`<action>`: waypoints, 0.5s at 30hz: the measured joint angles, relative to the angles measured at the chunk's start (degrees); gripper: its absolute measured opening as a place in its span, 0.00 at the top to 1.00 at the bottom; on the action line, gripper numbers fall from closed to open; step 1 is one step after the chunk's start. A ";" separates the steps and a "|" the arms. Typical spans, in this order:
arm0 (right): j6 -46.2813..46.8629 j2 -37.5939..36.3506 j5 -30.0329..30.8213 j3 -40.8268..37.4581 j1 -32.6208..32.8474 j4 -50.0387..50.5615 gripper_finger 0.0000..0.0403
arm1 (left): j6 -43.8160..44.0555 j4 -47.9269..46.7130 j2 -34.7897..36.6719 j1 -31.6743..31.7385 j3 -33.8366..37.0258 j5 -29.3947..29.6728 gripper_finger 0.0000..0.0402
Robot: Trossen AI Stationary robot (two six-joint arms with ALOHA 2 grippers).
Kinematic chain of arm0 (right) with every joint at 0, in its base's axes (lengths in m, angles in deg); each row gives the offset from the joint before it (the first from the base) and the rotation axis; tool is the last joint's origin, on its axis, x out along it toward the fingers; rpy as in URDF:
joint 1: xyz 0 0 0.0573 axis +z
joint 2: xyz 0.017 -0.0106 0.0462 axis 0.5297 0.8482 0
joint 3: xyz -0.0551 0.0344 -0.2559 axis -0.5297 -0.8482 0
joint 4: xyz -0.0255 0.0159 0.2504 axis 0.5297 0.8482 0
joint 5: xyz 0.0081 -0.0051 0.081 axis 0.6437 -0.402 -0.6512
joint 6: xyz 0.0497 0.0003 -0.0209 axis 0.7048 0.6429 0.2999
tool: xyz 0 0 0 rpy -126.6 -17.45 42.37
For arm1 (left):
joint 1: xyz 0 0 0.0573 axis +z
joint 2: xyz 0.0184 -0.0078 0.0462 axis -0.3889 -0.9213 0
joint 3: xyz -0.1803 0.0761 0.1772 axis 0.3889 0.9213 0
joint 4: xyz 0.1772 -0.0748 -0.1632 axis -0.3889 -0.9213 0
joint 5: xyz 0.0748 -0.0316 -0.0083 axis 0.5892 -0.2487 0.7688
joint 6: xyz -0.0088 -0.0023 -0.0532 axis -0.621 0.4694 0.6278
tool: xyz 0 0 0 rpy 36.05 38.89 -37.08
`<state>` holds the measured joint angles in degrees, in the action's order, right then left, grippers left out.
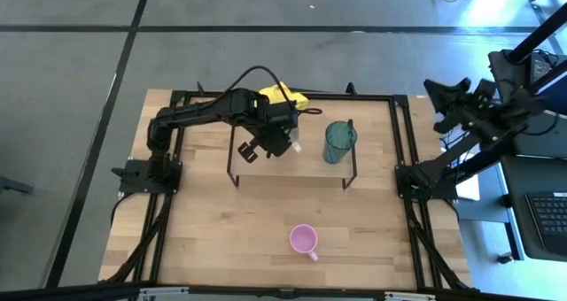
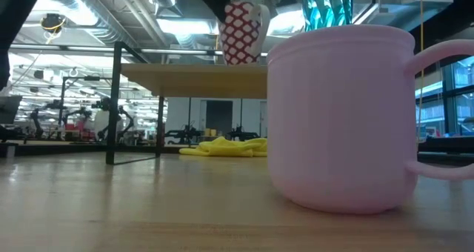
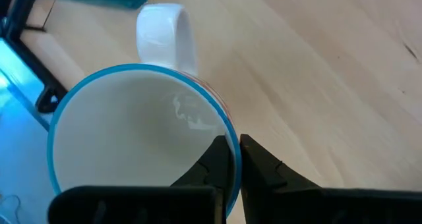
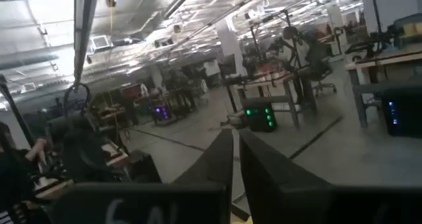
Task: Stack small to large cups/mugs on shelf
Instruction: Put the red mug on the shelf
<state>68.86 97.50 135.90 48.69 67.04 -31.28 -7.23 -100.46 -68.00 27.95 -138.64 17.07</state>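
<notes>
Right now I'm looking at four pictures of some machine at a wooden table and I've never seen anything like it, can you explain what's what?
It is a robot with two dark arms at a wooden table; each arm ends in a two-finger gripper. One picture looks straight down from above, one sits at table-top height, and two come from cameras on the arms' wrists.

On the table stands a low wooden shelf on thin dark legs. A teal cup stands on it. A pink mug sits on the table nearer the front edge and looms large in the low view. A yellow cloth lies behind the shelf.

The left gripper is over the shelf, its fingers pinching the rim of a white mug with a red pattern outside. The right gripper is moving at the table's right side, shut and holding nothing.
</notes>
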 joint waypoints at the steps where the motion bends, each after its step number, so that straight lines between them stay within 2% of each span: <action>1: 0.05 0.42 -0.19 1.69 0.03 1.59 0.93 | 0.37 -0.01 0.00 0.13 0.00 -0.09 0.97; 5: 1.82 1.32 -7.29 7.39 0.71 11.52 0.93 | 1.19 -0.33 0.00 0.46 0.00 -2.26 0.97; 8: 4.52 1.77 -14.94 10.72 2.18 21.26 0.93 | 1.54 -0.34 0.00 0.41 0.00 -2.63 0.97; 12: 3.69 1.82 -29.07 14.03 4.67 22.38 0.93 | 2.44 -0.35 0.00 0.72 0.00 -2.38 0.97; 15: -1.73 1.96 -42.23 16.53 6.95 20.67 0.93 | 2.43 -0.35 0.00 0.70 0.00 -2.32 0.97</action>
<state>67.14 99.46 93.67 65.22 73.99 -10.61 -4.80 -100.81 -68.00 28.65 -138.64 14.75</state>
